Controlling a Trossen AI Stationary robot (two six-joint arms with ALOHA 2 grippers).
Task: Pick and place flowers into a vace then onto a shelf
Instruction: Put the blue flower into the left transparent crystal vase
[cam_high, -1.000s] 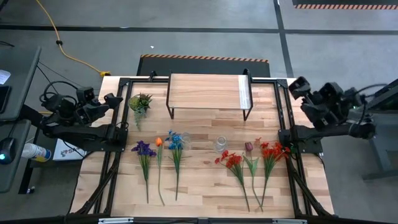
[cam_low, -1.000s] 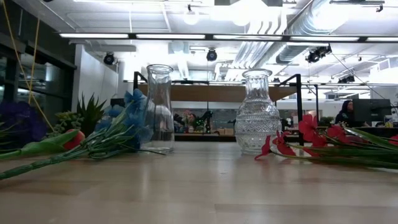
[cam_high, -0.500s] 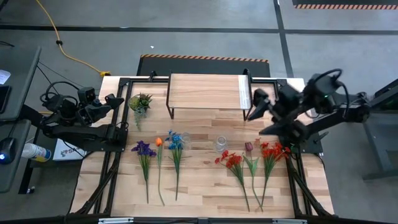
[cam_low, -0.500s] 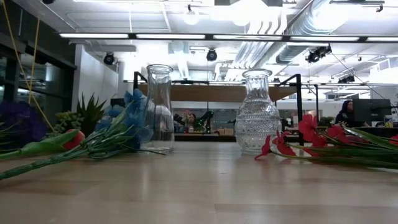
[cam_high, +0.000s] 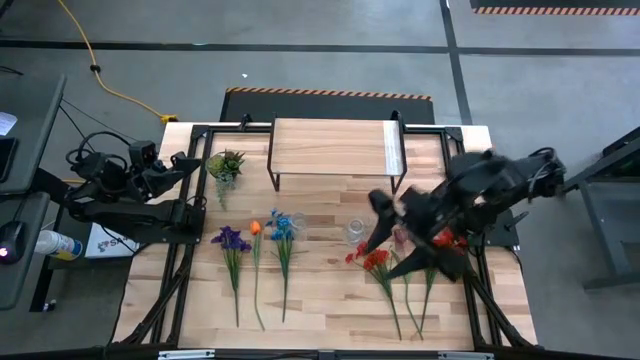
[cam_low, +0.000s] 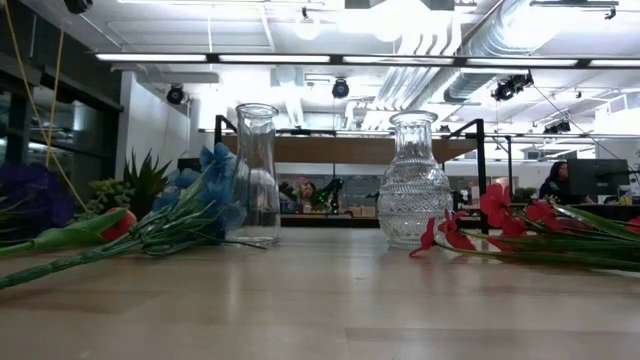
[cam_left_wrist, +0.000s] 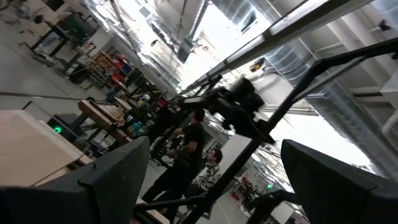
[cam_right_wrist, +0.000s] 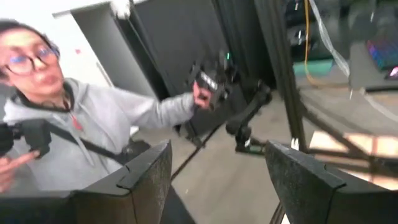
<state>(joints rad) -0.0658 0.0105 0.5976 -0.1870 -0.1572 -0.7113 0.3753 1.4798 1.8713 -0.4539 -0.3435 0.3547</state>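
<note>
While all flowers (cam_high: 383, 262) lie on table (cam_high: 330, 300), no progress: vases (cam_low: 413, 180) empty, shelf (cam_high: 330, 145) bare; right gripper (cam_high: 385, 228) spread above red blooms; left gripper (cam_high: 185, 162) parked, spread.

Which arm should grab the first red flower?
Right. Its hand, fingers open, hangs above the red flowers near the vase. The left hand, also open, waits over the table's left edge.
</note>
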